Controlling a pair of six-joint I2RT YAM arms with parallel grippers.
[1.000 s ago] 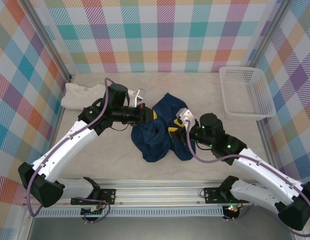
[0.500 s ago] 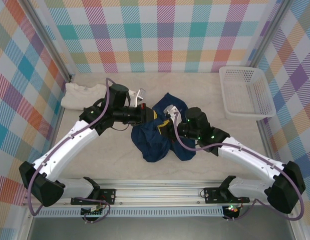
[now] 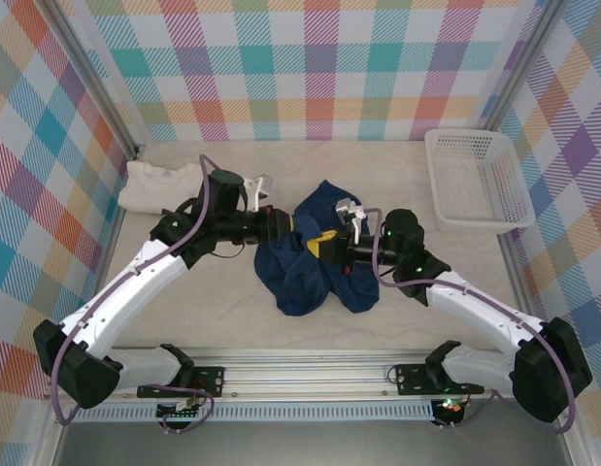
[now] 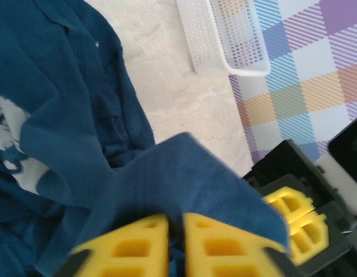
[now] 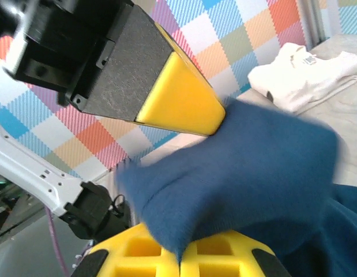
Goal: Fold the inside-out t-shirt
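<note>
The blue t-shirt (image 3: 298,277) lies in a crumpled heap in the middle of the table (image 3: 213,311), between the two arms. It is not flat at all. One flap is lifted up and the rest hangs down in soft folds.

The right gripper (image 5: 179,257) is closed tight, and the lifted flap is pinched between its yellow fingers (image 5: 224,257). The left gripper (image 4: 176,228) is just beside it, at the same flap. Its fingers sit close together with a thin gap, and the cloth lies over them. We cannot tell if it is holding the cloth or not.

We think the t-shirt is light and very floppy. It bends anywhere and will not hold a shape by itself. If we lift it by one spot, the rest will sag and twist. A thin pinch of cloth could slide out. It will not break.

We think the best places to hold are the edges: the bottom hem, the shoulders or a sleeve. Each gripper should take its own spot, far apart, so the cloth spreads out flat.

A cream shirt (image 3: 150,186) lies at the far left and a white basket (image 3: 475,175) sits at the far right, both apart from the t-shirt.
</note>
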